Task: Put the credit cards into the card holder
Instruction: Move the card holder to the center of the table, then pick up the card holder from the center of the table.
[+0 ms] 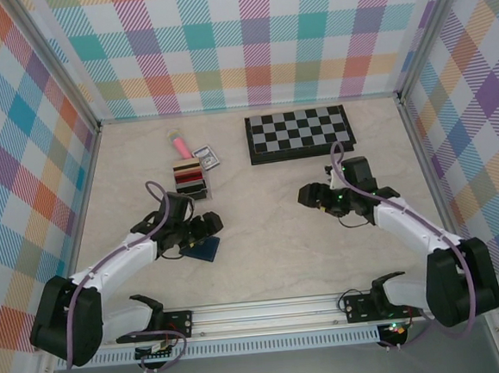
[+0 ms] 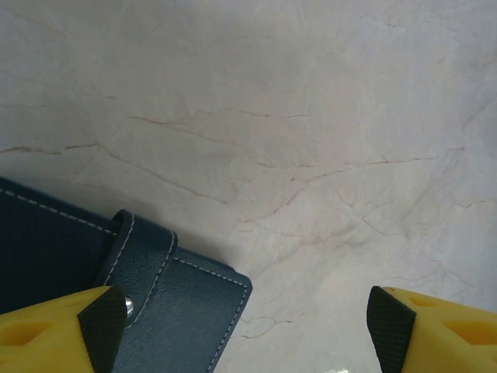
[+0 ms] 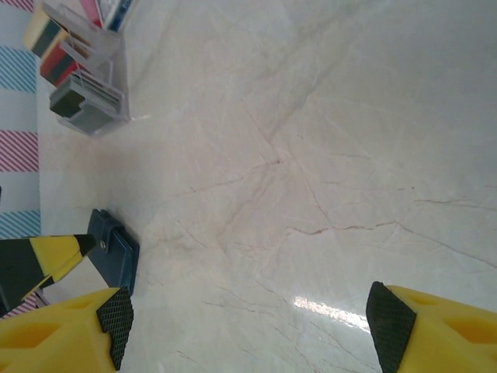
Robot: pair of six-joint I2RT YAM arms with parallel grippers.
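Left hand (image 2: 247, 326) is hovering wide open over the closed navy blue leather wallet (image 2: 62, 249), probably to grab it; right hand (image 3: 247, 326) is hanging empty, released.

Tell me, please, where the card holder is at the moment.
In the top view the card holder lies on the near-left part of the table, right beside the left gripper, nearer the arm bases than the card stand.

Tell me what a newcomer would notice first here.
The bright plaid walls stand out, then the chessboard at the back. Left of it, coloured cards sit in a stand, and the left end effector hangs open above a navy wallet.
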